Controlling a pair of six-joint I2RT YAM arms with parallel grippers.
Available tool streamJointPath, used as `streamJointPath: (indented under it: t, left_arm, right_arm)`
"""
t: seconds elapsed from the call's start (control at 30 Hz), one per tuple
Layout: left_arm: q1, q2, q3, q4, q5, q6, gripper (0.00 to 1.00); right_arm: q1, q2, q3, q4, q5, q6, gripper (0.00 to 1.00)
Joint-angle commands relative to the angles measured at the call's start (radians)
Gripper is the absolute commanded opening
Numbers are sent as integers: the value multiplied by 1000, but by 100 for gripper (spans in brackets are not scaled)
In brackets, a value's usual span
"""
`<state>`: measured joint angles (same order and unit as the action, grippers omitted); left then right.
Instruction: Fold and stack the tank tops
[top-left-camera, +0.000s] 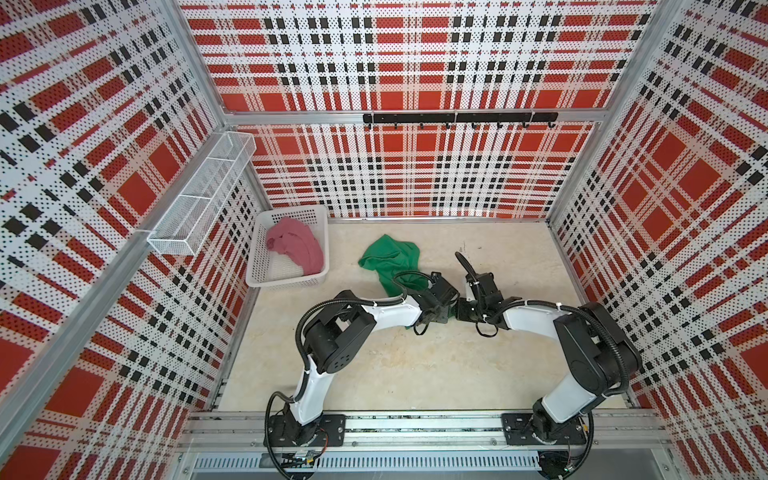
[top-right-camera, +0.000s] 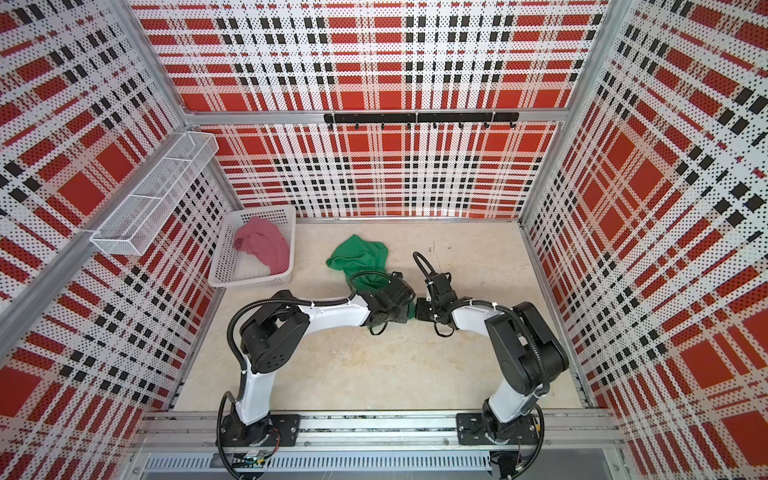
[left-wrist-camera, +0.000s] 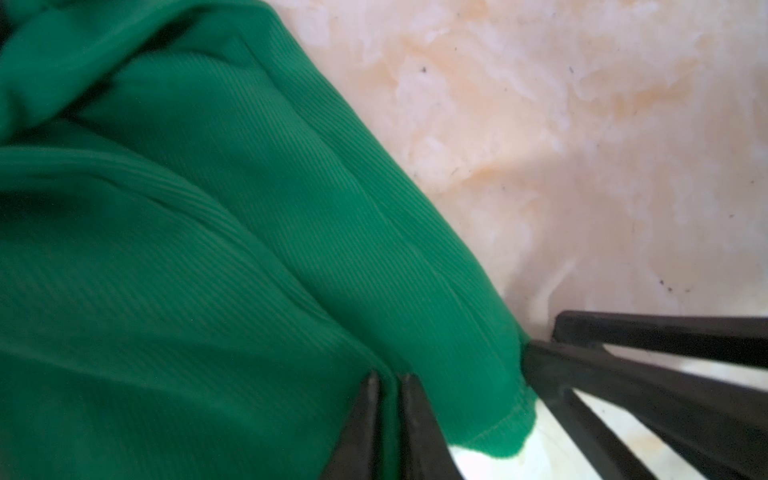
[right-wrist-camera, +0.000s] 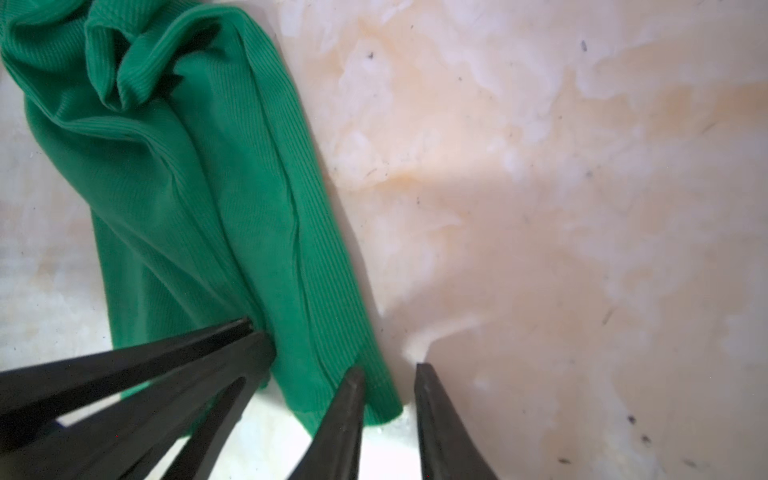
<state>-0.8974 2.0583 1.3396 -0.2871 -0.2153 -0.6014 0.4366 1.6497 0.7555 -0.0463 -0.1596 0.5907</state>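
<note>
Centre of table (top-left-camera: 415, 374): green tank top (top-left-camera: 390, 257) crumpled, unfolded. My left gripper (left-wrist-camera: 389, 375) pinched tight on fold beside hem. My right gripper (right-wrist-camera: 388, 368) parted, straddling hem corner, nothing gripped. I judge both are set to spread hem flat. Pink tank top (top-left-camera: 297, 245) lies bunched in white basket (top-left-camera: 286, 282).

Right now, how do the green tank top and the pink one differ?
The green tank top lies on the table; the pink tank top sits in the white basket. The left gripper pinches the green one's near edge; nothing touches the pink one. Both are crumpled, not folded.
</note>
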Motion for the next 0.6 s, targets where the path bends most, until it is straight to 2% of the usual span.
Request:
streamJointPath:
  t: [0.0, 0.13, 0.23, 0.43, 0.53, 0.57]
  left_arm:
    - [6, -23, -17, -21, -1, 0, 7]
    - [12, -55, -29, -7, -7, -3, 1]
    - [23, -86, -42, 3, -13, -5, 0]
    - [54, -164, -87, 20, -56, -16, 0]
    - [78, -235, -148, 73, -62, -31, 0]
    - [92, -270, -183, 98, -61, -32, 0]
  right_arm:
    - [5, 15, -5, 19, 9, 4, 30]
    - [5, 19, -5, 25, -2, 9, 30]
    - [6, 21, -9, 34, -9, 17, 26]
    - [5, 25, -10, 31, -26, 34, 12]
    - [7, 16, -3, 13, -20, 35, 1]
    - [5, 4, 0, 2, -14, 35, 0]
